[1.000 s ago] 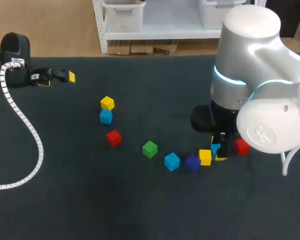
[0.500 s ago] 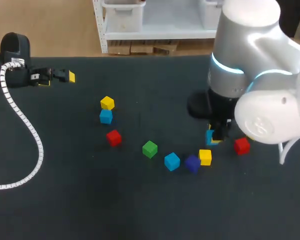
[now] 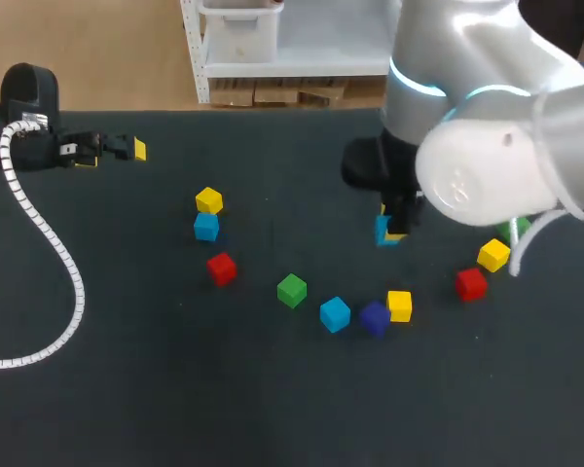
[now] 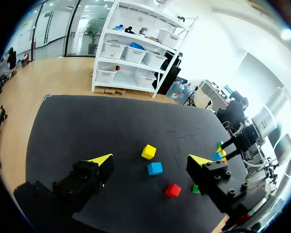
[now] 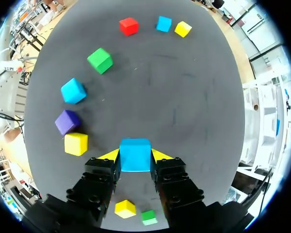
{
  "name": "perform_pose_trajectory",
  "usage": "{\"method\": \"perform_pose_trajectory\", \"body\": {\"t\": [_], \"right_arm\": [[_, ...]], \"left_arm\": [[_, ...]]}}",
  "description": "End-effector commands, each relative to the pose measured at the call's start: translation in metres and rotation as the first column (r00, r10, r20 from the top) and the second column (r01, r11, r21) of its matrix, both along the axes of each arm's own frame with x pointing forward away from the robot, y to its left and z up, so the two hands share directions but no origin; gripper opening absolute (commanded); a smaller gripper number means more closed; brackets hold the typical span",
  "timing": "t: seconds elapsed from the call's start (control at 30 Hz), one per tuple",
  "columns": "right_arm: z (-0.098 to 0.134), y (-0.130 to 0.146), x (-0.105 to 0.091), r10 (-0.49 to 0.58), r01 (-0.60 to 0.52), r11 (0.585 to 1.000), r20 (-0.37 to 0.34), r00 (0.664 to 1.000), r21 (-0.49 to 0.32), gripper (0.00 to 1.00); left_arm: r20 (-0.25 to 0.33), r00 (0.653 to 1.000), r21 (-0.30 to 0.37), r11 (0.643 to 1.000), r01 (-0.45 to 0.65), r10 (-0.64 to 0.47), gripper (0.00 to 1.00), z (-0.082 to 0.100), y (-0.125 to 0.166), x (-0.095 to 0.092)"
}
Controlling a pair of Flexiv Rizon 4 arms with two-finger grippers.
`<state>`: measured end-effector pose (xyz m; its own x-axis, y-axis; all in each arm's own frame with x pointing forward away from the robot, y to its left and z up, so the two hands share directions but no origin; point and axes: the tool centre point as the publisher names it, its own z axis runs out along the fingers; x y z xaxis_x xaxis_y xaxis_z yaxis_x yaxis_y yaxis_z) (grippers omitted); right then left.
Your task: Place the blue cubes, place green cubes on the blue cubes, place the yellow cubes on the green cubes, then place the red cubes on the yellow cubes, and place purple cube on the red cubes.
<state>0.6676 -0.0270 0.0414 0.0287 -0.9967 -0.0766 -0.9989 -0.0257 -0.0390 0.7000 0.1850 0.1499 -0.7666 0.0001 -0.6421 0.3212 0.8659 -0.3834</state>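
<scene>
— Where is the held blue cube (image 5: 135, 154) found?
— In the right wrist view it is seen clamped between both yellow tips of the right gripper (image 5: 135, 156), over the table (image 5: 194, 97). In the head view only a sliver is shown under the right arm (image 3: 477, 165).
— And the left gripper (image 4: 151, 160)?
— Its fingers are spread wide, with nothing held.
— What is hard to make out?
— 1 green cube (image 5: 148, 216), seen under the right gripper beside 1 yellow cube (image 5: 125, 208), is largely covered by the arm in the head view.
</scene>
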Motion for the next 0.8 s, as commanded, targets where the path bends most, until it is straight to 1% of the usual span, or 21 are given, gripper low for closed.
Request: {"method": "perform_pose_trajectory", "body": {"t": [0.03, 0.27, 0.37, 0.57, 0.8], "right_arm": [[-0.002, 0.007, 0.022, 0.007, -0.007, 1.000, -0.072, 0.997, -0.002, 0.00], [-0.009, 0.017, 0.039, 0.014, -0.015, 1.000, -0.092, 0.996, -0.008, 0.00], [-0.016, 0.024, 0.045, -0.013, 0.010, 1.000, -0.101, 0.995, -0.025, 0.00], [-0.026, 0.039, 0.047, -0.014, 0.009, 0.999, -0.108, 0.994, -0.043, 0.00], [-0.036, 0.047, 0.051, -0.036, 0.030, 0.998, -0.104, 0.994, -0.057, 0.00]], "left_arm": [[0.000, 1.000, 0.000, 1.000, 0.000, 0.000, 1.00, 0.000, 0.000, 0.000], [0.000, 1.000, 0.000, 1.000, 0.000, 0.000, 1.00, 0.000, 0.000, 0.000], [0.000, 1.000, 0.000, 1.000, 0.000, 0.000, 1.00, 0.000, 0.000, 0.000], [0.000, 1.000, 0.000, 1.000, 0.000, 0.000, 1.00, 0.000, 0.000, 0.000], [0.000, 1.000, 0.000, 1.000, 0.000, 0.000, 1.00, 0.000, 0.000, 0.000]]}}
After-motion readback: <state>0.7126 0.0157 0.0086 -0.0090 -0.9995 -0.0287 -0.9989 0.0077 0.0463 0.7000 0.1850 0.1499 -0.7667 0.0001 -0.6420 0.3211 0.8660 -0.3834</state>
